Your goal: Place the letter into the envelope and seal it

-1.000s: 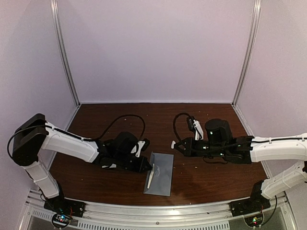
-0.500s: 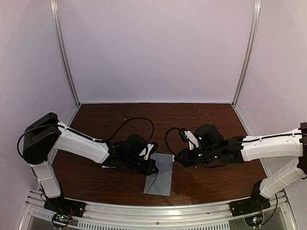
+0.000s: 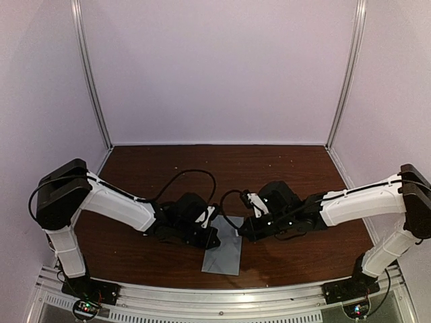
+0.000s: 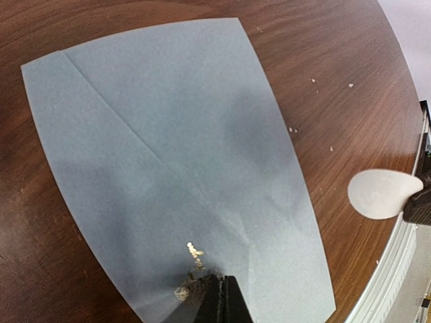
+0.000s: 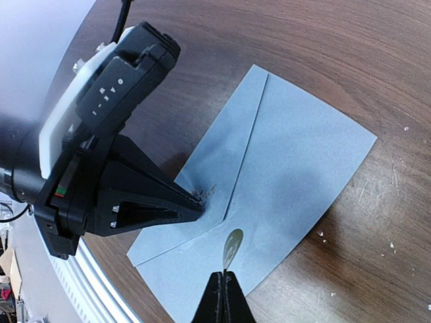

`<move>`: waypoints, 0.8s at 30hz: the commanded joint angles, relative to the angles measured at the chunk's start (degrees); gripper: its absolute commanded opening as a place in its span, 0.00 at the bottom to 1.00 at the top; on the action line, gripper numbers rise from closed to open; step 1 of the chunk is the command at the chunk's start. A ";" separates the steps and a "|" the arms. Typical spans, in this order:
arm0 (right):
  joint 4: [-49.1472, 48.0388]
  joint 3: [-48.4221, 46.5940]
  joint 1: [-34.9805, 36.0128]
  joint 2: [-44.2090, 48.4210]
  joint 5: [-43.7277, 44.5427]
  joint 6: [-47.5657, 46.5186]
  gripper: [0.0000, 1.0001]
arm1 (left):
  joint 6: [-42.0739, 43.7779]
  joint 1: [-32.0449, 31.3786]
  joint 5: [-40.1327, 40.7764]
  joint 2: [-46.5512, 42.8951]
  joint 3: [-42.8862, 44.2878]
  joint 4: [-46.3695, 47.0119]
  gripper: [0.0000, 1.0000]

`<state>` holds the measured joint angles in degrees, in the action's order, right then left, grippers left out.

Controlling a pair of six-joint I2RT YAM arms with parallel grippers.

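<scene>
Sealing is the step we judge to be in hand. The flat grey-blue paper envelope [image 3: 223, 254] lies on the dark brown wooden table [image 3: 289, 168], at lower centre of the overhead view, with its pointed flap folded down. At left centre of the right wrist view, the left gripper [image 5: 199, 202] has its jaws closed on nothing and presses its tips onto the flap near the point. The right gripper [image 5: 224, 291], jaws closed, carries a small pale oval tab [image 5: 234, 245] at its tips over the envelope's body; whether it touches the paper we cannot tell. We take the tab for a seal. The next move calls for lowering it across the flap's point while the left tips pin the paper flat. The letter is not visible, so we cannot say whether it is inside. Small golden flecks [image 4: 195, 252] beside the left tips are too small to identify, and the envelope's lower edge is cut off in both wrist views.
</scene>
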<state>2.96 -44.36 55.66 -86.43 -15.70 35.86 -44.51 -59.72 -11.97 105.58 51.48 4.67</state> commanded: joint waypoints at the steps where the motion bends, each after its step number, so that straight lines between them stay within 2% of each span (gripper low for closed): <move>1: -0.58 -2.54 0.74 -2.46 -0.49 -1.22 0.00 | -0.14 -0.31 0.62 1.53 -0.98 1.72 0.00; 24: 2.05 -7.75 2.70 -13.01 -2.17 -2.11 0.00 | 0.08 -0.30 0.51 1.76 -1.90 1.75 0.00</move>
<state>4.60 -50.54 57.69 -98.61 -17.19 34.24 -44.51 -59.72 -12.01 106.08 50.68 6.68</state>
